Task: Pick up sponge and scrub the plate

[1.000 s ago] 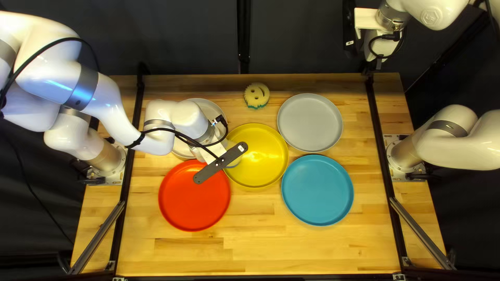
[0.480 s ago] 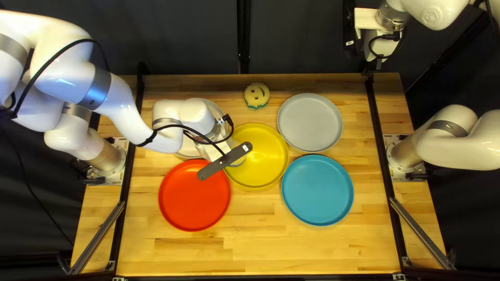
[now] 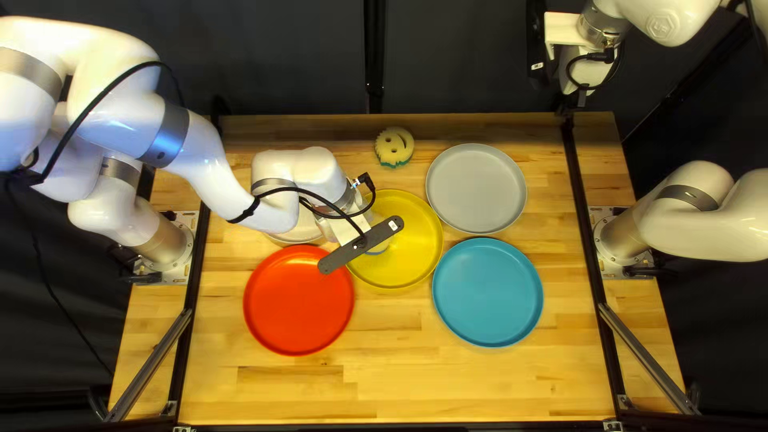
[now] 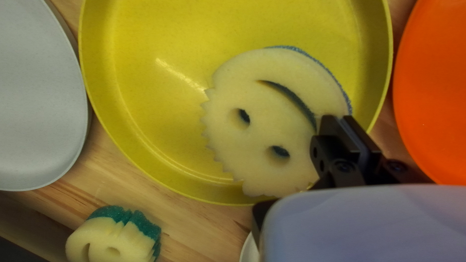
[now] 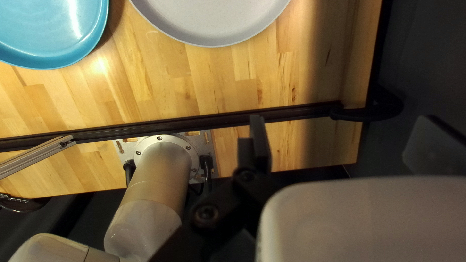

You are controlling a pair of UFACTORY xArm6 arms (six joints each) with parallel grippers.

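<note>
Five round plates in the top left view: red (image 3: 298,308), yellow (image 3: 412,248), blue (image 3: 487,292), grey (image 3: 477,188) and an off-white one (image 3: 302,232) mostly under my left arm (image 3: 196,152). That arm reaches in low, wrist bent; my right arm (image 3: 646,18) is up with its pincer (image 3: 582,98) pointing down, raised logo on a joint.

Two smiley sponges in the left wrist view: cream foam with teal backing (image 4: 111,237) on the worktop (image 4: 194,225), and cream foam with blue backing (image 4: 257,136), gripped by its edge in my left pincer (image 4: 341,117) over the yellow plate. Can't tell if it's touching.

Right wrist view: that pincer's open and holding nothing, lol.
</note>
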